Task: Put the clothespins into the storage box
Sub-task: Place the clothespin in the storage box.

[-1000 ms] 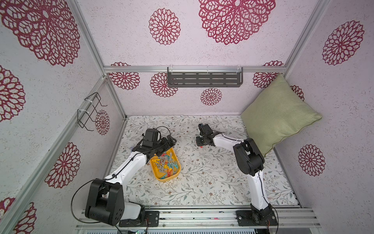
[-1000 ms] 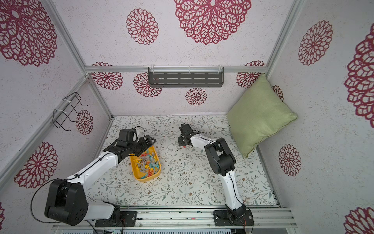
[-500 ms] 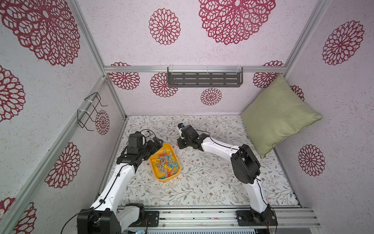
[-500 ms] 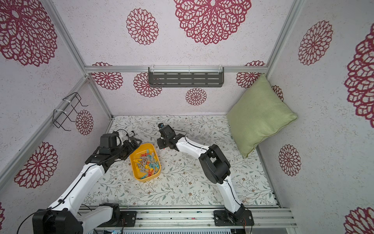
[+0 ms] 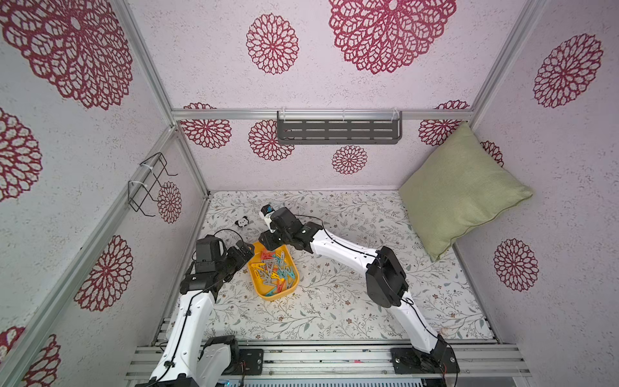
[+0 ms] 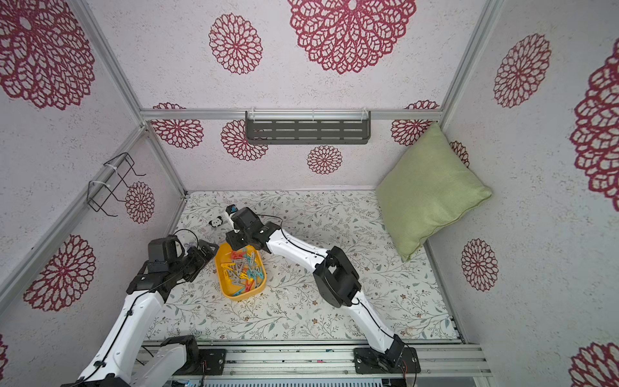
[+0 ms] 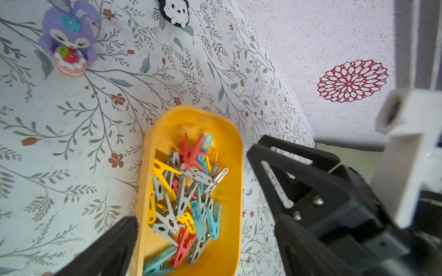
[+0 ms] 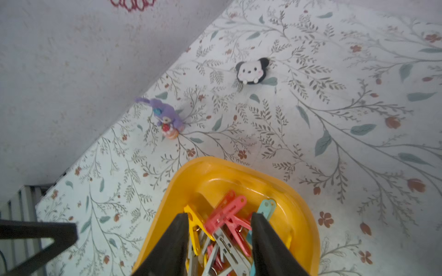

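The yellow storage box (image 5: 292, 282) (image 6: 223, 288) stands left of centre on the floral table. Several clothespins (image 5: 274, 271) (image 7: 186, 191) in red, yellow, teal and grey lie piled inside it; every one I see is in the box. My right gripper (image 5: 268, 242) (image 8: 220, 217) hangs open over the box's far end, with red clothespins (image 8: 227, 212) lying loose on the pile under the gap. My left gripper (image 5: 243, 252) (image 7: 210, 231) is open by the box's far left corner, holding nothing.
A panda toy (image 5: 242, 221) (image 8: 252, 70) and a purple plush figure (image 7: 69, 38) (image 8: 167, 117) sit behind the box near the left wall. A green pillow (image 5: 462, 191) leans in the far right corner. A grey shelf (image 5: 338, 131) and a wire rack (image 5: 147, 184) hang on the walls.
My right arm swung left from the table's middle to the box's far end, and its jaws opened there. My left gripper drew back from over the box to its left side.
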Robot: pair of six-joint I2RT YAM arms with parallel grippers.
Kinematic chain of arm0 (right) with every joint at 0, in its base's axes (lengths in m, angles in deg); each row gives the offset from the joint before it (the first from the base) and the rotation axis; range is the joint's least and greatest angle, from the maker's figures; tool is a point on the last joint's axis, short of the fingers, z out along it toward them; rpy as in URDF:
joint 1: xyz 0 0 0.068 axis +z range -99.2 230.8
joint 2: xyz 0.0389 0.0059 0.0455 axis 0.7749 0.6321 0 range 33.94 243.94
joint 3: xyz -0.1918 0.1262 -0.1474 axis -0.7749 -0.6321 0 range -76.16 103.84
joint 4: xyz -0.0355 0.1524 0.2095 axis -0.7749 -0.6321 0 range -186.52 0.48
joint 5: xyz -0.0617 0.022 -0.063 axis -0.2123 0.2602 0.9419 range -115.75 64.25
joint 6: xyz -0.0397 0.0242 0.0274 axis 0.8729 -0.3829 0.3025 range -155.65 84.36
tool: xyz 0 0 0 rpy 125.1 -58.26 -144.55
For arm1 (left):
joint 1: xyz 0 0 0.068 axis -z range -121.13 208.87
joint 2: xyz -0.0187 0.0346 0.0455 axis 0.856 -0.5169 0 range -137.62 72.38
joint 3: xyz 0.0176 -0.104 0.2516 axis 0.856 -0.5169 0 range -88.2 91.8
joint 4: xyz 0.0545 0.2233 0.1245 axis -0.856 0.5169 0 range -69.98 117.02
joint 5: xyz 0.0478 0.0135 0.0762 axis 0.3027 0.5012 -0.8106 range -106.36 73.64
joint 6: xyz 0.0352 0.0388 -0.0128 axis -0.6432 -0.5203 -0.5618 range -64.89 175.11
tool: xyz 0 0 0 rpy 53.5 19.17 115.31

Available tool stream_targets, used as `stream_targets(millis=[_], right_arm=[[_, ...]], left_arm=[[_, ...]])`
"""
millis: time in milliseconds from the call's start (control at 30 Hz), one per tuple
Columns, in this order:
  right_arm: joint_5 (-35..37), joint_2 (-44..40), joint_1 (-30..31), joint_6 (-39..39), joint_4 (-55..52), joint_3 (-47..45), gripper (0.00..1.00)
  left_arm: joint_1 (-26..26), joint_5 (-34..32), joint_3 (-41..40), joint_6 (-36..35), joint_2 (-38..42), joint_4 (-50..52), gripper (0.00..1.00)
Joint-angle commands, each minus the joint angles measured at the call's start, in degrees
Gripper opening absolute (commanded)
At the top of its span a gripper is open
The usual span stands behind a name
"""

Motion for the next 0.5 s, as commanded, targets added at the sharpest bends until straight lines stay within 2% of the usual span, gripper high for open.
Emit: stream_targets(millis=[0, 267, 300, 367, 467], right_arm=[[1.82, -3.22, -0.09, 1.62, -0.21, -1.51, 0.61], [8.27, -21.86, -2.35, 3.39, 15.29, -25.85, 0.8], [8.9, -24.19, -3.16, 3.23, 16.8, -28.44, 0.9], [10.31, -29.19, -5.4, 2.55, 20.35, -34.46, 0.95], [11.29, -36.19, -9.73, 1.25, 25.03, -42.18, 0.97]], left_arm=[[-0.59, -1.19, 2.08, -2.09, 0.91, 1.66, 0.97], [0.06, -9.41, 9.85, -9.55, 0.44, 5.61, 0.97], [0.47, -11.07, 10.78, -10.27, 0.22, 5.92, 0.97], [3.23, -19.46, 13.01, -11.61, 0.11, 6.16, 0.97], [11.34, -34.95, 14.81, -15.98, 0.32, 3.02, 0.97]])
